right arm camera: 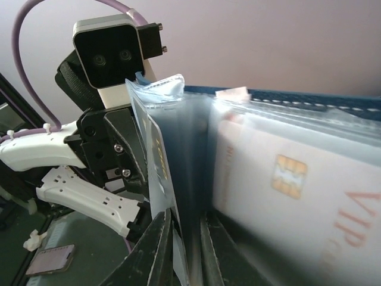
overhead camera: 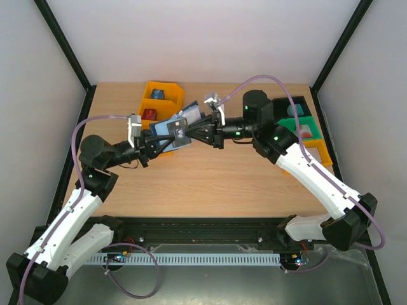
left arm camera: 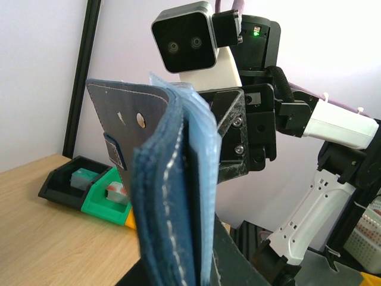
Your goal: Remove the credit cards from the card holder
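Steadiness first: brace with left pincer (overhead camera: 165, 141), clamped on card holder (overhead camera: 180, 129), aloft above counter (overhead camera: 210, 190) between the 2 arms, fanned open. With right pincer (right arm camera: 187, 226) nipped almost shut on 1 clear sleeve (right arm camera: 171, 89) holding a dark card (right arm camera: 156, 164), regrip on card edge alone, not plastic. Draw straight along pocket mouth, slowly, without twist. Expect slick sleeves to drag neighbouring credit cards (right arm camera: 286, 190) along; counter-pull with left.

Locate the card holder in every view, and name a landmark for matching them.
Top external: card holder at upper centre, just below the yellow bin in the picture.
Left wrist: card holder edge-on, from centre to bottom edge.
Right wrist: card holder opened, filling the right half.
Landmark: green bin, in the top and left wrist views only.
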Controlling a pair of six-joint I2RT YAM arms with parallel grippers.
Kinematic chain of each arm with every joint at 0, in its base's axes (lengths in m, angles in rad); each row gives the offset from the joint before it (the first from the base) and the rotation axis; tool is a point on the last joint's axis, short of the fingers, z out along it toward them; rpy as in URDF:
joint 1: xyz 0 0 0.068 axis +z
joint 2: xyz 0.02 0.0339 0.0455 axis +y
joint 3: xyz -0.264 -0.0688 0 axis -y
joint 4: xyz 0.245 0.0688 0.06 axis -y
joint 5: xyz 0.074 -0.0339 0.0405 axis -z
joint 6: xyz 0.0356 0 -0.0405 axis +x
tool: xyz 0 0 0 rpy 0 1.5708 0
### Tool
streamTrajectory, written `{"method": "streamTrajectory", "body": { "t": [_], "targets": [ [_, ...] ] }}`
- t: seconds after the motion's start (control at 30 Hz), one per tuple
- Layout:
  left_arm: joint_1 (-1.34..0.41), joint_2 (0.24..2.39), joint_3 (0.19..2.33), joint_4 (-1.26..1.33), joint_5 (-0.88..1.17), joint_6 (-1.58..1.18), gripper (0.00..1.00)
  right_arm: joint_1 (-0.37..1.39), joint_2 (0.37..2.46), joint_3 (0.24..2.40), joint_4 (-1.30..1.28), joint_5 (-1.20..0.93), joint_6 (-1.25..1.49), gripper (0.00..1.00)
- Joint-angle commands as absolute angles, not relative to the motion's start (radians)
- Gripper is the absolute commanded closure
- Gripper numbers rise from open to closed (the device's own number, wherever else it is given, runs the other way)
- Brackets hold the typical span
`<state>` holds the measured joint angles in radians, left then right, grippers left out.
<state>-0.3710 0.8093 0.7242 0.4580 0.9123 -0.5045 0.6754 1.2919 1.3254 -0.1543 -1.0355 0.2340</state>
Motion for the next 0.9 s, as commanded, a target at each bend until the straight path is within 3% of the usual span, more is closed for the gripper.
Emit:
{"method": "streamTrajectory", "body": {
  "t": [0.0,0.13,0.33,0.43,0.73,0.87],
  "targets": [
    [-0.382,0.796,0.721,0.525,0.946,-0.492,0.98,0.699,1.32,1.341,-0.079,-1.034,0.257,0.89],
    [-0.382,0.795,0.717,0.525,0.941,-0.492,0.98,0.707,1.323,1.34,-0.063,-1.054,0.273,0.98],
    [-0.383,0.793,0.715,0.5,0.92,-0.489,0.97,0.702,1.295,1.321,-0.05,-1.077,0.267,0.98],
    [-0.383,0.792,0.713,0.502,0.922,-0.49,0.9,0.682,1.272,1.306,-0.053,-1.047,0.262,0.98],
    [-0.382,0.79,0.709,0.503,0.919,-0.497,0.83,0.643,1.245,1.309,-0.115,-1.03,0.237,0.98],
    [-0.382,0.793,0.708,0.507,0.913,-0.493,0.9,0.639,1.25,1.312,-0.115,-1.045,0.245,0.98]
  ]
}}
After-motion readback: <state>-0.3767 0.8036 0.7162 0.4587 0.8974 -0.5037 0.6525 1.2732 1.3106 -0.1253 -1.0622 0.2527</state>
